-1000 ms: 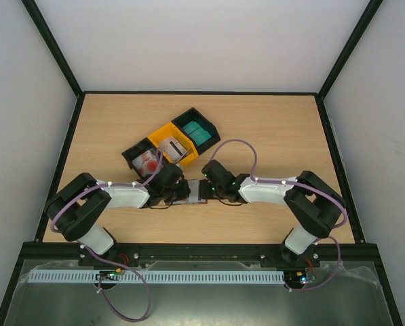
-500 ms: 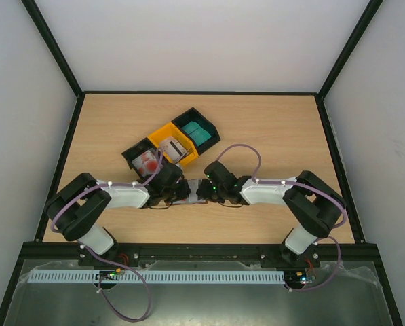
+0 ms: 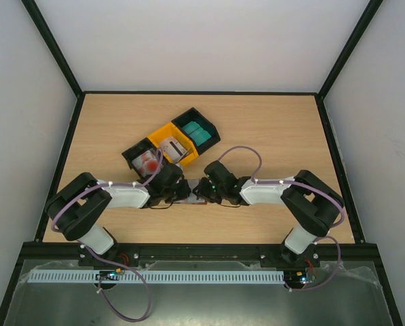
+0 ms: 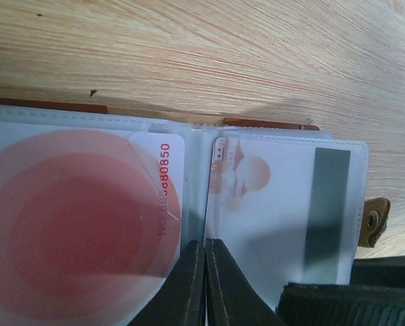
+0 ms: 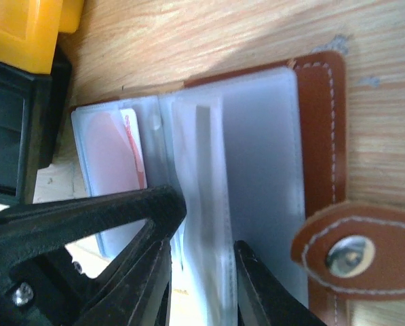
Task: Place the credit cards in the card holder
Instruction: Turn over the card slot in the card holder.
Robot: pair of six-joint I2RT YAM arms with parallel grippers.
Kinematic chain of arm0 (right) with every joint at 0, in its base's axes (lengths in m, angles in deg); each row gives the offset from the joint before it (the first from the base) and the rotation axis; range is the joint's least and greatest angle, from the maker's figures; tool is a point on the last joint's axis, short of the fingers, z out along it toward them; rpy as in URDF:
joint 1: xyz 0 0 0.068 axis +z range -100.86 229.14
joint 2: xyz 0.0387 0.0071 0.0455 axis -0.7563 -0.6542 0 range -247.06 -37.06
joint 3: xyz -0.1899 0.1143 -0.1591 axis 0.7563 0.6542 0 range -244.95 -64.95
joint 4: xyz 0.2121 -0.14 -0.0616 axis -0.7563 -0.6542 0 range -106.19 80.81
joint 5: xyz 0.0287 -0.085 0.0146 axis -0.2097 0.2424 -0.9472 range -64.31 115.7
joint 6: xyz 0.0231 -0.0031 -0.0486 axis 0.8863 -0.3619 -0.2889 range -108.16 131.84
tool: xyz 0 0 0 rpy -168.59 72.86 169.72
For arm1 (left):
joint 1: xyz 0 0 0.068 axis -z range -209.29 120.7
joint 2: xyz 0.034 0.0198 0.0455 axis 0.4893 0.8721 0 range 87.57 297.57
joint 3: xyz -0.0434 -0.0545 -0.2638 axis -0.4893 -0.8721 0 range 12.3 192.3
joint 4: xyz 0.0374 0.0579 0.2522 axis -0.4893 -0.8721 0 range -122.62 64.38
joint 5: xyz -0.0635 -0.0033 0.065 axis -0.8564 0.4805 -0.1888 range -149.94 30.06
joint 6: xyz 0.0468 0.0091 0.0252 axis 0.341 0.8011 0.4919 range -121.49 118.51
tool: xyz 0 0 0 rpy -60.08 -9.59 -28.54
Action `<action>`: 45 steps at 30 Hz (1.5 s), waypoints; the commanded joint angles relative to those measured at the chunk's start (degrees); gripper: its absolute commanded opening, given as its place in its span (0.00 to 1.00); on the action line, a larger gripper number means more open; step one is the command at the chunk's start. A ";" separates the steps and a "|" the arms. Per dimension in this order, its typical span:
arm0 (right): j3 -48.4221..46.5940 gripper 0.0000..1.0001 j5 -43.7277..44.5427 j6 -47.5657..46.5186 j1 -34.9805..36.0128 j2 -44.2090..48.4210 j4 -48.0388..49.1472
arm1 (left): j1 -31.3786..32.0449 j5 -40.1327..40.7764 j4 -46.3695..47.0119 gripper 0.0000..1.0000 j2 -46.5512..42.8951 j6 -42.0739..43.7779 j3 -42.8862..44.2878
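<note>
Left wrist view puts us right at the left gripper [image 4: 203, 244]: its two fingers are pressed together with no gap we can see, tips planted on the fold between two clear pages of the card holder [image 4: 375, 219]. We judge it is there to pin the holder flat and open, though from this close we cannot rule out that a thin sleeve edge is nipped between the tips. Either side of those tips sit two credit cards inside their pockets: a red-circled card [image 4: 73, 224] on the left page and a grey-striped card [image 4: 283, 204] on the right. From the right wrist, the right gripper [image 5: 203, 261] stands partly open, its fingers straddling a sheaf of clear sleeves [image 5: 209, 170] without visibly clamping them. We take that as a way to part the pages and expose a free pocket while the other arm holds the spine down. Beyond the sleeves the brown cover lies spread on the table [image 3: 277, 129], its snap strap [image 5: 344, 248] flopped outward so it blocks nothing. Overhead, both arms meet over the holder near the table's middle, just in front of three bins set in a slanted row: a black bin [image 3: 127, 157] with red-and-white cards [image 3: 144, 163], a yellow bin [image 3: 160, 130] with grey cards [image 3: 174, 148], and a second black bin [image 3: 182, 115] with teal cards [image 3: 199, 134]. With cards in all three bins, we judge the filling only partly done.
</note>
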 commanded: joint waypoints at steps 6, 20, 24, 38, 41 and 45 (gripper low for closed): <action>-2.14 0.25 4.71 -4.23 -0.04 0.09 0.59 | -0.18 1.47 -8.80 0.15 -4.22 1.08 0.27; -3.15 0.25 -3.38 -6.87 -0.03 -0.61 6.72 | -0.35 9.37 -17.73 0.22 -10.79 0.14 4.47; -4.84 0.27 -4.27 -9.12 0.25 -0.69 5.99 | -1.26 17.31 -22.38 0.26 -16.67 -0.79 5.31; -14.84 0.44 -5.82 -19.19 2.74 -6.63 0.29 | -11.20 16.47 -30.41 0.58 -32.65 10.07 9.31; -14.15 0.44 0.51 -20.34 2.09 -2.77 -2.88 | -12.33 13.09 -31.68 0.66 -32.66 14.87 11.27; -9.54 0.45 8.54 -19.49 -1.15 3.86 -5.55 | -12.42 9.85 -31.93 0.75 -30.78 21.95 14.27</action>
